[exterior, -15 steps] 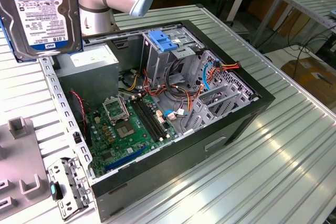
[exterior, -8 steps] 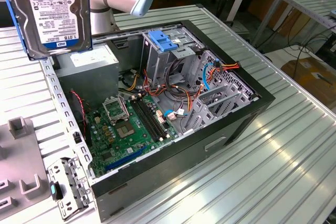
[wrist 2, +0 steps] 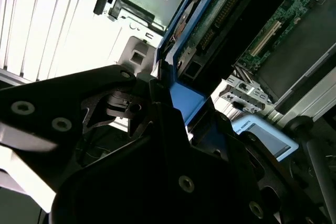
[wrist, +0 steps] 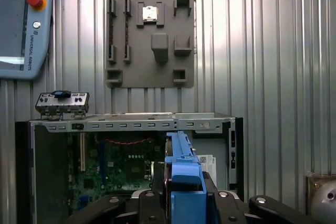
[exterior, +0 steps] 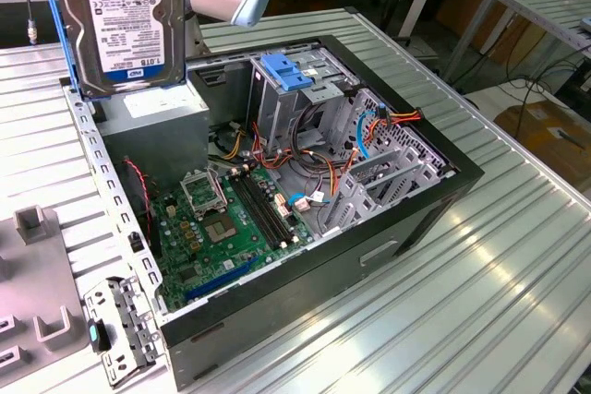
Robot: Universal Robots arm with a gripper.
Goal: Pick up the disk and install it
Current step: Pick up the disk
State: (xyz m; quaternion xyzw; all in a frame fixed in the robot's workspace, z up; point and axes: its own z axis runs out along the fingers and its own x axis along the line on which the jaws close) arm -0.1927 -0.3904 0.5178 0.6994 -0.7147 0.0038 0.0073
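Note:
The disk (exterior: 125, 25) hangs upright in the air over the back left corner of the open computer case (exterior: 462, 173) in the exterior view, its white label with a blue band facing the camera. Blue side rails run along its edges. In both wrist views my gripper (wrist: 185, 203) is shut on the disk, with the black fingers (wrist: 147, 205) clamping the blue rail (wrist: 184, 174) from either side. The second wrist view shows the same rail (wrist 2: 186, 98) and the disk's circuit board side held above the case.
Inside the case are a green motherboard (exterior: 222, 228), a grey box with a white sticker (exterior: 157, 117), a metal cage with a blue handle (exterior: 288, 71) and loose cables. A grey fixture board (wrist: 149, 40) and a pendant (wrist: 23, 24) lie on the ribbed table.

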